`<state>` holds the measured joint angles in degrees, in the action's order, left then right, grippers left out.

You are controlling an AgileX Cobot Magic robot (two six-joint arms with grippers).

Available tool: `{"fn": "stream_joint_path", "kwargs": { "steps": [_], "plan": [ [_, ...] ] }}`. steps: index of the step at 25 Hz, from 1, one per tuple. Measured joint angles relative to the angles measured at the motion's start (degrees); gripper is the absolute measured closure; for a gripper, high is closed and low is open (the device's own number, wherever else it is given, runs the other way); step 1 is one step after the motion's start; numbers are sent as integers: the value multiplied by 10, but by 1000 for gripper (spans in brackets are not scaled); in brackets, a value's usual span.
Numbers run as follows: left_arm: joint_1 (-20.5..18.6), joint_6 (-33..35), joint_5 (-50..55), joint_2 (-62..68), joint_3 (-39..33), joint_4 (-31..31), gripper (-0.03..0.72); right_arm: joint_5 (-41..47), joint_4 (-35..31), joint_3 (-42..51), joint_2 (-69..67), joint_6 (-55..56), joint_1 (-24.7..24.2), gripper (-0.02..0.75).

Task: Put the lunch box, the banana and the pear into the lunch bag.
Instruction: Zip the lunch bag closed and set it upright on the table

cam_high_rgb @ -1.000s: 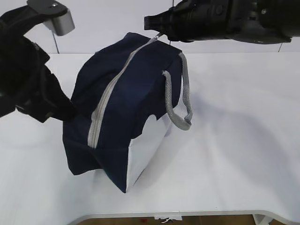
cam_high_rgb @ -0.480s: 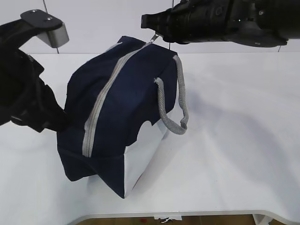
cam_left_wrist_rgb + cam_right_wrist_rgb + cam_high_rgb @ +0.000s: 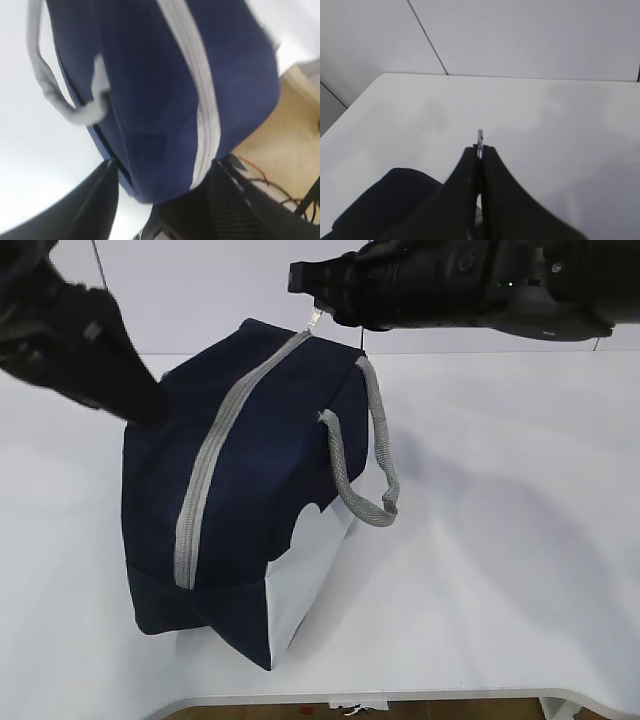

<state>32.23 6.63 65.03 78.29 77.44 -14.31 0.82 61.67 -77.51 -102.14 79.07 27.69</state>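
The navy-blue lunch bag [image 3: 260, 470] stands on the white table with its grey zipper [image 3: 210, 470] closed. My right gripper [image 3: 312, 302] is shut on the metal ring pull [image 3: 318, 318] at the bag's far end. In the right wrist view the ring [image 3: 480, 137] sticks out between the closed tips of that gripper [image 3: 480, 148]. My left gripper [image 3: 145, 405] is open at the bag's upper left end. In the left wrist view the bag [image 3: 150, 90] fills the gap between this gripper's [image 3: 162, 172] spread fingers. The lunch box, banana and pear are out of view.
A grey webbing handle [image 3: 375, 455] hangs on the bag's right side and also shows in the left wrist view [image 3: 50, 90]. The table's front edge [image 3: 400, 695] runs close below the bag. Floor and cables [image 3: 280, 165] show beyond the table.
My left arm has risen from the bag's lower left side to its upper left end. The bag has shifted left and stands more upright. The right gripper has moved slightly left with the ring pull.
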Motion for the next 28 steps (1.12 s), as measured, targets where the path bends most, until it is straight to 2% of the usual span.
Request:
{"fn": "stream_joint_path", "kwargs": {
  "steps": [11,15,16,17,18,19,20,21,22,23,24,28],
  "plan": [
    [-16,-10,0,167,147,10,236,-21,15,0,0,1,0,737],
    [-16,-10,1,217,187,14,260,-23,18,0,0,3,0,737],
    [-16,-10,1,230,198,15,293,-23,19,0,0,3,0,737],
    [-16,-10,1,236,198,15,293,-24,21,0,0,4,0,737],
    [-16,-9,2,243,208,15,372,-24,24,0,0,4,0,737],
    [-16,-7,4,247,212,15,372,-24,26,0,0,4,0,737],
    [-16,-3,4,248,213,15,531,-24,27,0,0,4,0,737],
    [-16,-3,4,248,213,15,606,-24,29,0,0,4,0,737],
    [-16,-3,4,248,213,15,606,-24,29,0,0,4,0,737],
    [-16,18,13,248,213,15,666,-23,30,0,0,4,0,737],
    [-16,26,17,248,213,15,683,-20,30,0,0,4,0,737],
    [-16,74,35,248,214,15,688,3,30,0,-1,4,1,737]
  ]
}}
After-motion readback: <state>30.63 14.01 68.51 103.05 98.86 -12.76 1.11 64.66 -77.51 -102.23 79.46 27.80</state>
